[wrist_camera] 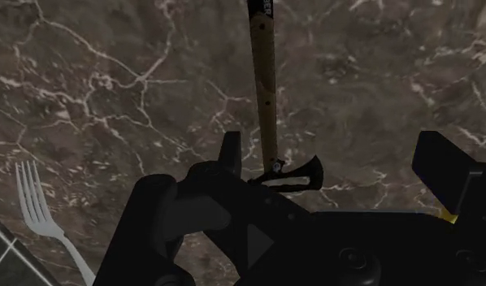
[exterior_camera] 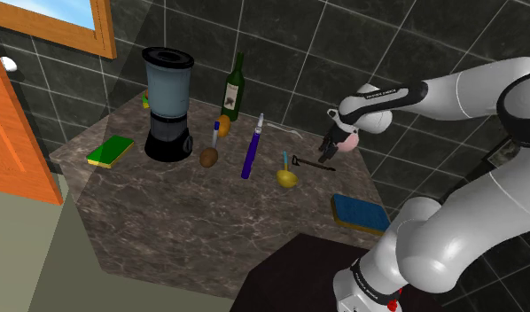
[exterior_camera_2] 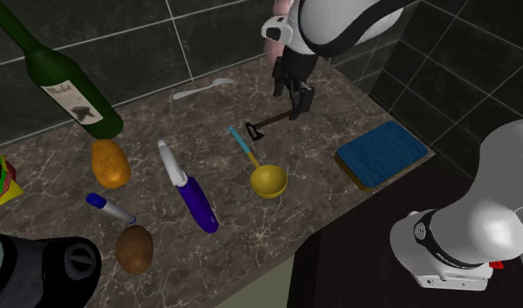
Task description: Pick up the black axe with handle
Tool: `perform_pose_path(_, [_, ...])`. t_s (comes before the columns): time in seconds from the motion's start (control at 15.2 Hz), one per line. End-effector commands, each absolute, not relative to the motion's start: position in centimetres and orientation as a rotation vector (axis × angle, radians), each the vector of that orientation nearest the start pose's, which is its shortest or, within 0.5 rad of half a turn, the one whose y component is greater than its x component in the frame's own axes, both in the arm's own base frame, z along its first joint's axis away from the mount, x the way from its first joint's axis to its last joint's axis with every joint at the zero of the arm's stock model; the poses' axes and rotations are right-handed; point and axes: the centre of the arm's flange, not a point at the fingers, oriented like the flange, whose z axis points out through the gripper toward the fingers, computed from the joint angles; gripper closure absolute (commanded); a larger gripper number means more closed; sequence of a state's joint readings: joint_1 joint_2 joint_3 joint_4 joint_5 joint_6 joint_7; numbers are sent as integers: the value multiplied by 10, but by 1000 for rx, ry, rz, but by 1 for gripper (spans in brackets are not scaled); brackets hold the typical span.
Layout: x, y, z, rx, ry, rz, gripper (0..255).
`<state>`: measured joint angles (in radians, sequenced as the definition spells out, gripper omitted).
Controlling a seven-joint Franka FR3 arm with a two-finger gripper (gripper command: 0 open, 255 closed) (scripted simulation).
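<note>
The black axe (exterior_camera_2: 270, 121) lies flat on the dark marble counter (exterior_camera: 192, 213), its head (wrist_camera: 298, 175) at one end of a thin brownish handle (wrist_camera: 266, 81). My gripper (exterior_camera_2: 290, 94) hovers just over the handle end, fingers pointing down. In the wrist view the two black fingers stand well apart, and the gripper (wrist_camera: 335, 162) is open with the axe head below it, nearer one finger (wrist_camera: 229, 154). Nothing is held. In the shoulder view the gripper (exterior_camera: 328, 152) hangs above the axe (exterior_camera: 309, 163) near the counter's back right.
A yellow ladle (exterior_camera_2: 267, 179) lies close beside the axe head. A blue sponge (exterior_camera_2: 382, 153) sits near the counter's edge by the stand. A white fork (exterior_camera_2: 198, 87) lies by the tiled wall. Farther off stand a purple brush (exterior_camera_2: 194, 197), wine bottle (exterior_camera: 234, 89) and blender (exterior_camera: 168, 106).
</note>
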<state>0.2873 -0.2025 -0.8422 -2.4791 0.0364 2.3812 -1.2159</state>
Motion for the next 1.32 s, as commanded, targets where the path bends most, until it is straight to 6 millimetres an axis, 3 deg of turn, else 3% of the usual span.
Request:
perform_pose_path(0.0, [408, -256, 324, -2870, -1044, -250, 0])
perform_pose_path(0.53, [414, -262, 279, -2859, -1072, -252, 0])
perform_pose_path(0.66, [414, -262, 276, -2859, -1072, -252, 0])
perform_pose_path(0.73, [414, -261, 277, -2859, -1072, -252, 255])
perform_pose_path(1.25, [416, -261, 277, -2859, -1073, -253, 255])
